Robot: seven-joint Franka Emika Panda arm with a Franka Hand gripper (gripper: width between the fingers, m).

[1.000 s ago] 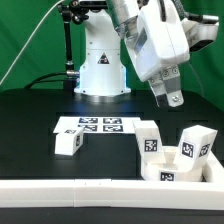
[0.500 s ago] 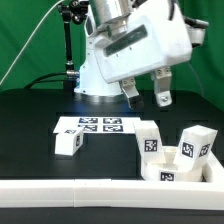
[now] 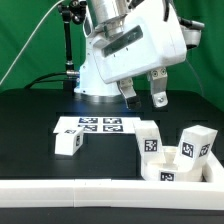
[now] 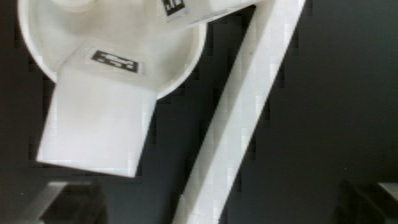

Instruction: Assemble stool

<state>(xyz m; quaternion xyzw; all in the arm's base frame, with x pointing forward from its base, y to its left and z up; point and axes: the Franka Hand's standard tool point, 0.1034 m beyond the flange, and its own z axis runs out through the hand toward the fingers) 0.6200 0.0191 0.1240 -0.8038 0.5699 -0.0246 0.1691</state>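
End effector [image 3: 145, 97]: fingers spread wide, nothing between them, hanging in air above dark worktop [image 3: 30, 125], clear of all parts. Below, nearer camera: upright leg [image 3: 150, 140]. Just beside it, cluster of stool parts [image 3: 192, 148] against white rail [image 3: 90, 190], at exterior view's right. Marker board [image 3: 88, 125] flat toward exterior view's left. Loose leg [image 3: 68, 143] at its front corner, contact unclear. Wrist view: round seat disc [image 4: 125, 45], tagged leg [image 4: 93, 115] overlapping its edge, rail alongside.
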